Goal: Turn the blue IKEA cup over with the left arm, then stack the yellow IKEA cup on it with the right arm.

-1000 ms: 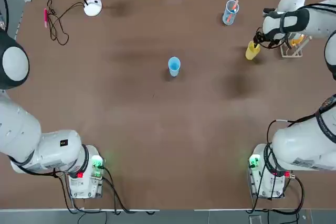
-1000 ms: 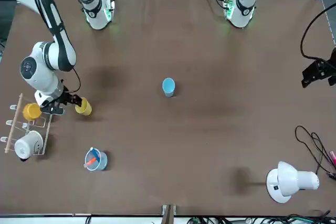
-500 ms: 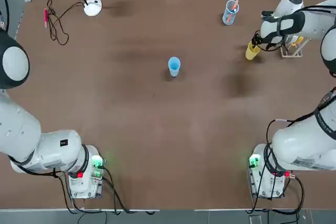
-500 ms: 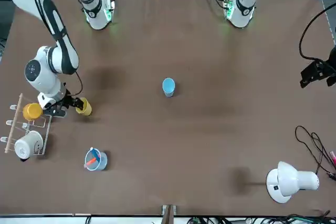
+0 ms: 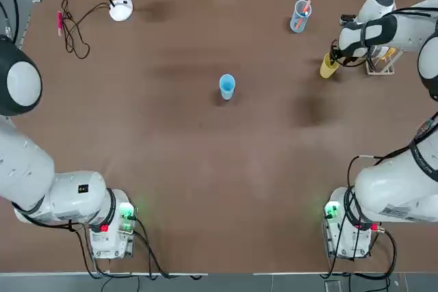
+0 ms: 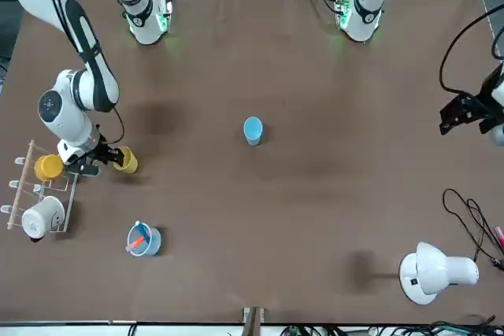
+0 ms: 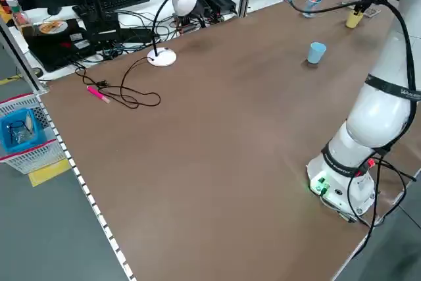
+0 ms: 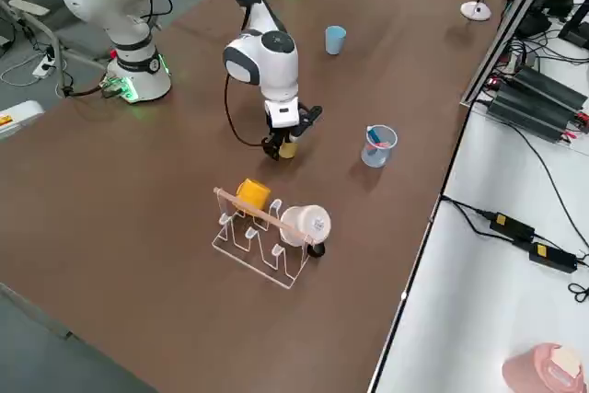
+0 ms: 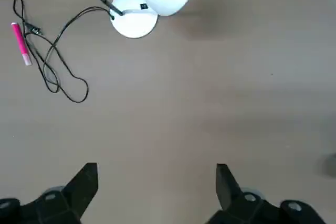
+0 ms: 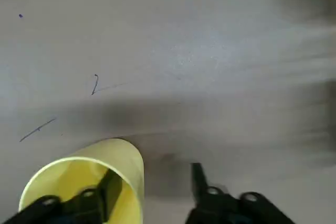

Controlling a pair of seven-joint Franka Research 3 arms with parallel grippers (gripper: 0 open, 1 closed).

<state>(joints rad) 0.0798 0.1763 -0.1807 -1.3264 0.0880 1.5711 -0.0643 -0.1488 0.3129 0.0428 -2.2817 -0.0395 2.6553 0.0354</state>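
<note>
Right tool (image 10: 152,182) closed in, straddling yellow cup (image 10: 84,182) wall; rack (image 5: 380,65) beside.

Even, bright overhead lighting; soft shadows on the table (image 5: 205,169) (right wrist view streaked with blur at one side).

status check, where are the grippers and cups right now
Right gripper at yellow cup, one finger inside the rim. Left gripper open, away from the cups. Blue cup mid-table, nothing near it.
</note>
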